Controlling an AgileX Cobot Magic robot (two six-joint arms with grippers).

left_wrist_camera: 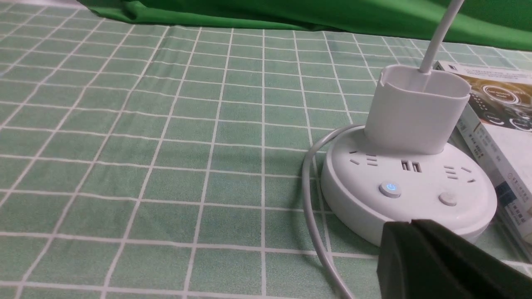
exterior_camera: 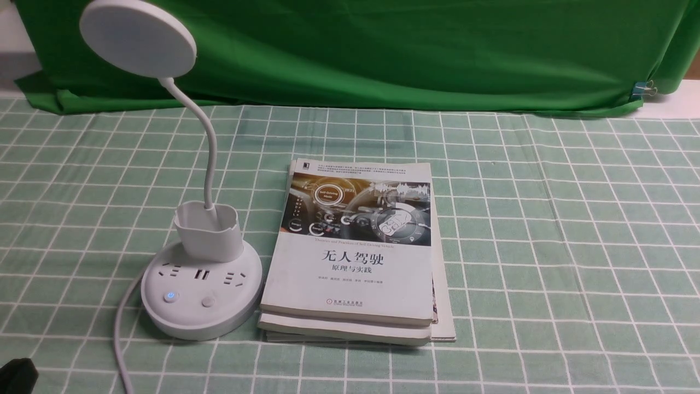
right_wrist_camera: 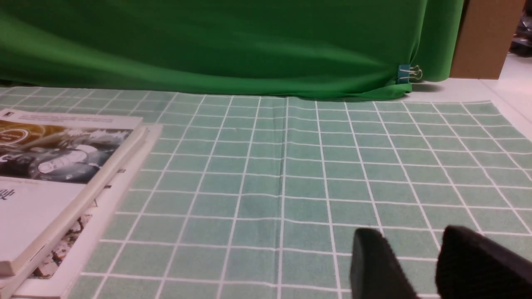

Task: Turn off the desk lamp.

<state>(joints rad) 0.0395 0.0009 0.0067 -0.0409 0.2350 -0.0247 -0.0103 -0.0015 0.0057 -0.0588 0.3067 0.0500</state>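
The white desk lamp stands at the table's left: disc head (exterior_camera: 138, 37), thin neck (exterior_camera: 208, 142), cup holder (exterior_camera: 209, 231), round base (exterior_camera: 201, 295) with sockets. On the base a button glows blue (exterior_camera: 171, 296) beside a plain button (exterior_camera: 208, 301). The base also shows in the left wrist view (left_wrist_camera: 409, 195), with the lit button (left_wrist_camera: 390, 189) and plain button (left_wrist_camera: 448, 199). My left gripper (left_wrist_camera: 411, 224) is shut and empty, just short of the base's near edge; its dark tip (exterior_camera: 16, 375) shows at the front view's lower left corner. My right gripper (right_wrist_camera: 409, 238) is open, empty, over bare cloth.
A stack of books (exterior_camera: 355, 251) lies right beside the lamp base. The lamp's white cord (exterior_camera: 121, 328) runs from the base toward the table's front edge. A green backdrop cloth (exterior_camera: 383, 49) hangs at the back, held by a clip (exterior_camera: 645, 88).
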